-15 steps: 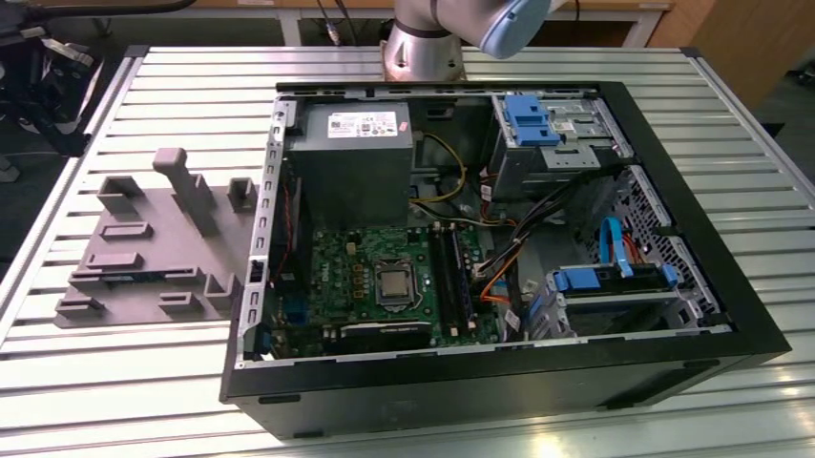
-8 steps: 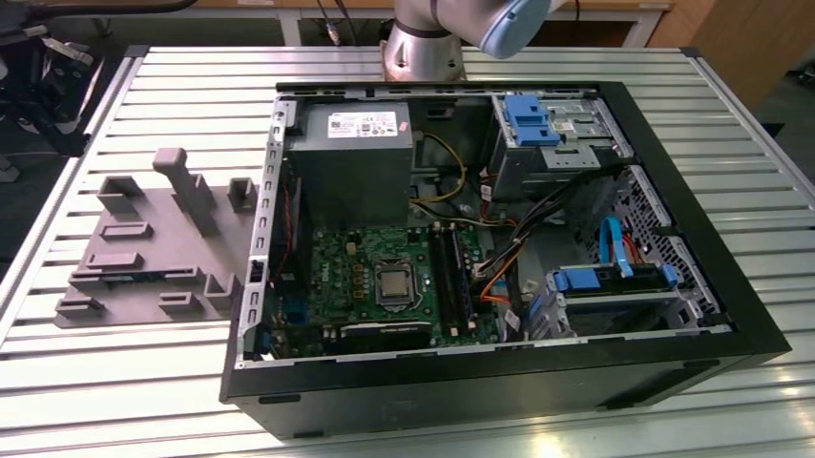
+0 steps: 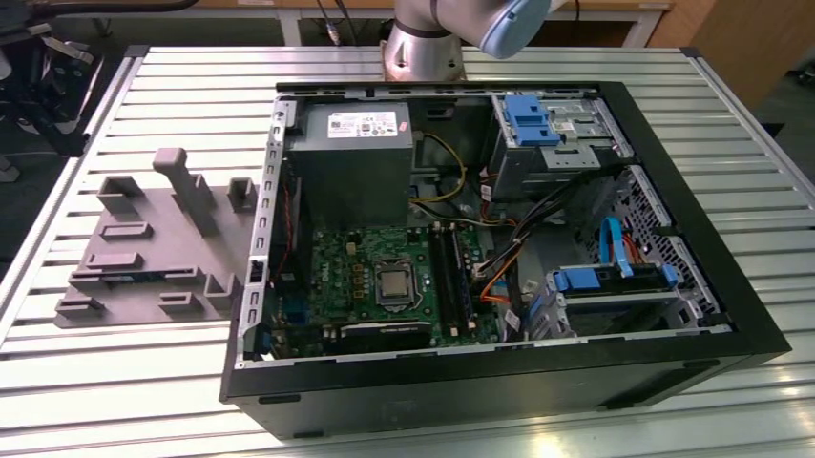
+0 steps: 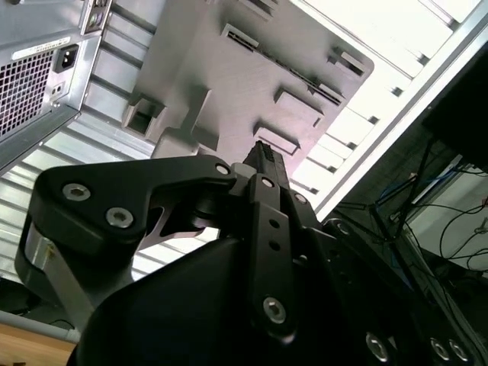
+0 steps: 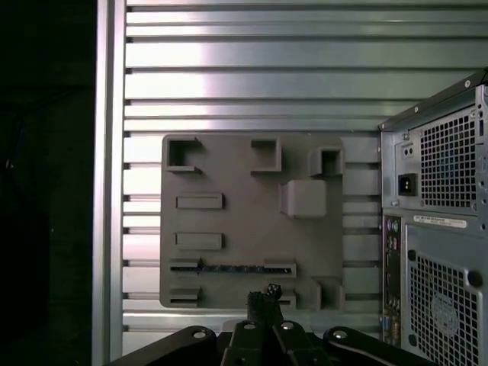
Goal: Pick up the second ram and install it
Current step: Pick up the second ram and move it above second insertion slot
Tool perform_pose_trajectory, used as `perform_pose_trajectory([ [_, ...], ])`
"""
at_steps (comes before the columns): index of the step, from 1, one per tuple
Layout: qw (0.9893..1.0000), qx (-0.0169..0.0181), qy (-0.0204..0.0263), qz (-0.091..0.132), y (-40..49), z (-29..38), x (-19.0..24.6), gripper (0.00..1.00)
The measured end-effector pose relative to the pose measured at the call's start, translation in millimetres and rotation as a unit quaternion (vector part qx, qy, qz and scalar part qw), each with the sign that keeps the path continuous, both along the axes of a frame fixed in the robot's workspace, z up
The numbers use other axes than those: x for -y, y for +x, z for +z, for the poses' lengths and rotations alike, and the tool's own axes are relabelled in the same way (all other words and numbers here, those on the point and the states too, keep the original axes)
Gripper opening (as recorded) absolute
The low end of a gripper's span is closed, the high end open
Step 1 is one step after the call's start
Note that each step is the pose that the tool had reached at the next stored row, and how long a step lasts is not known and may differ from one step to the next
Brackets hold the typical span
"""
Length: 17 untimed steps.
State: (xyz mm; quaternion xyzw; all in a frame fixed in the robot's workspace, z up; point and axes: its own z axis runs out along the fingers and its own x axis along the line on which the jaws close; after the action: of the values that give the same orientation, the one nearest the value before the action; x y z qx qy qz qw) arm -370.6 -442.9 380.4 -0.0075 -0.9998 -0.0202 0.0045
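1. The second ram (image 5: 229, 268) lies flat in a long narrow slot of the grey fixture (image 5: 244, 221). In the exterior view it shows as a thin bluish strip (image 3: 134, 278) low in the fixture (image 3: 153, 250). The slot seems meant to hold the stick at a known place and heading so it can be taken cleanly.
2. The pincer (image 5: 263, 296) hangs above the fixture, over the edge nearest the ram's slot and apart from the stick. Its tips look drawn together with nothing between them. In the second wrist view, too, the pincer (image 4: 261, 152) points down at the fixture (image 4: 229, 84).
3. By my reading the ram is not yet lifted. The arm is lined up over the fixture, not working inside the computer case.
4. The computer case (image 3: 510, 382) lies on its side just beside the fixture, on the exterior view's right of it. Its panel is off, so the green motherboard (image 3: 382, 277) faces up and is reachable from above. Its rear grille (image 5: 442, 229) faces the fixture.
5. Fixture and case rest on a table (image 3: 191, 67) of pale ribbed metal slats, glossy and glaring under the light (image 5: 267, 76).
6. Beyond the fixture's side of the table the room is dim, with loose cables (image 4: 427, 213) trailing below.
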Motion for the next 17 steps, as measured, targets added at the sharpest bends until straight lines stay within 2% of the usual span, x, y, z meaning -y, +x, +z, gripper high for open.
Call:
perform_pose_trajectory([
  [9, 0.9999, 0.0, 0.0, 0.012, -0.2, 0.0, 0.0, 0.11],
  [17, 0.9999, 0.0, 0.0, 0.014, -0.2, 0.0, 0.0, 0.11],
])
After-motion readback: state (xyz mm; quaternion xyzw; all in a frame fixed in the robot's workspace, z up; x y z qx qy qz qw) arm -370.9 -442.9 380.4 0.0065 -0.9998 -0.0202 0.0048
